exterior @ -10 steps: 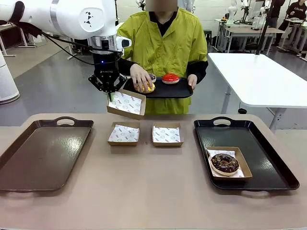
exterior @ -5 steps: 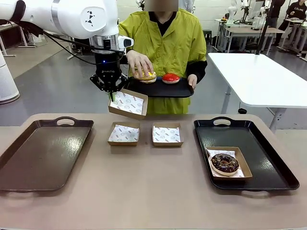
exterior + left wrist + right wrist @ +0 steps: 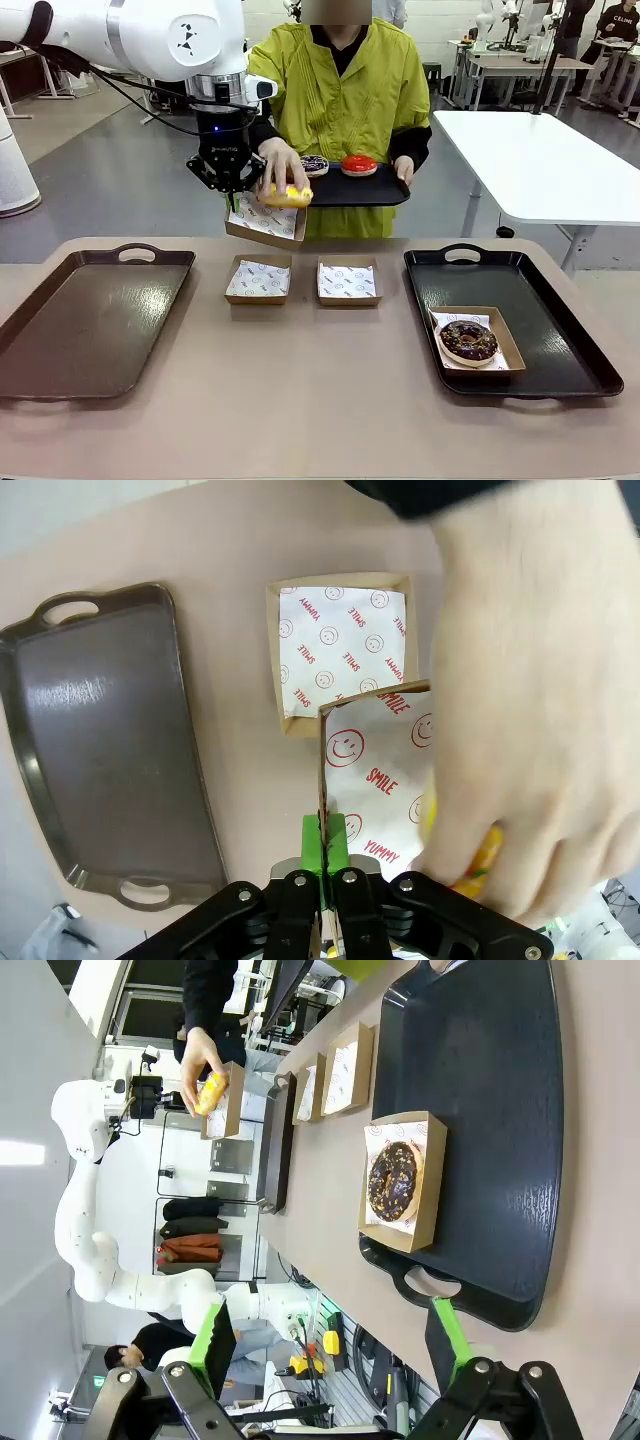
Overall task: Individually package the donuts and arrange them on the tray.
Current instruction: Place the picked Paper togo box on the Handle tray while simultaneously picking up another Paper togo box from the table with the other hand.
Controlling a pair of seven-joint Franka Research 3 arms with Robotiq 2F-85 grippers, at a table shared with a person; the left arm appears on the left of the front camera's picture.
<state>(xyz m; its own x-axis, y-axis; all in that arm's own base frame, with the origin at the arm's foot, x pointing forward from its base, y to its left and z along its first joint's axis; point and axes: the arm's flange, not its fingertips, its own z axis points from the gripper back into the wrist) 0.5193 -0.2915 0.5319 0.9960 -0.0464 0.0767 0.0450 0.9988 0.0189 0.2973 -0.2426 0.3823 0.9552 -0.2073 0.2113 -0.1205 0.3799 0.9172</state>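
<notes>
The left gripper (image 3: 231,190) stayed clamped on the rim of the raised box (image 3: 266,222). At its three o'clock, the person's hand (image 3: 281,163) had carried the yellow donut (image 3: 288,196) off the held tray (image 3: 360,190) and over the box, so this donut looked nearly packaged.

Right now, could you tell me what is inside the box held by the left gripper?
A printed paper liner lines the box; the person's hand holds the yellow donut over it. The hand hides whether the donut touches the liner.
</notes>
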